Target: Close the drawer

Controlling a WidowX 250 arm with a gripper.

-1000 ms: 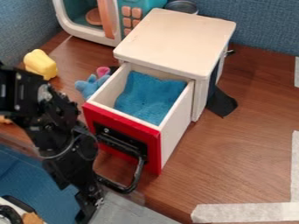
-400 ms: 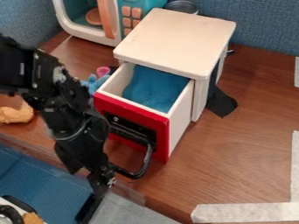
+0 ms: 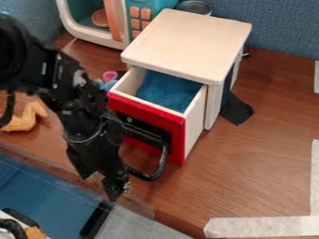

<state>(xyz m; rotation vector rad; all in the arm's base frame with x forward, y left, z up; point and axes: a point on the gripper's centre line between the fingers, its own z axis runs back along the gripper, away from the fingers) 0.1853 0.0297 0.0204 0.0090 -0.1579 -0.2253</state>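
The gripper point(image 3: 113, 190) hangs at the lower left, just left of the black handle point(image 3: 152, 176) on the drawer's front. The drawer point(image 3: 195, 127) has a red front panel point(image 3: 177, 140) and white sides, and it stands partly pulled out of the white cabinet point(image 3: 190, 42). A blue cloth-like lining point(image 3: 163, 91) lies inside it. The black arm covers the panel's left edge.
A toy microwave point(image 3: 93, 28) stands behind at the top left. Beside the drawer are a blue-and-pink plush toy and an orange-yellow toy point(image 3: 25, 117). White tape point(image 3: 268, 227) marks the table's lower right.
The drawer has slid back toward the cabinet and now sticks out less. The arm and gripper have moved up and to the right along with it.
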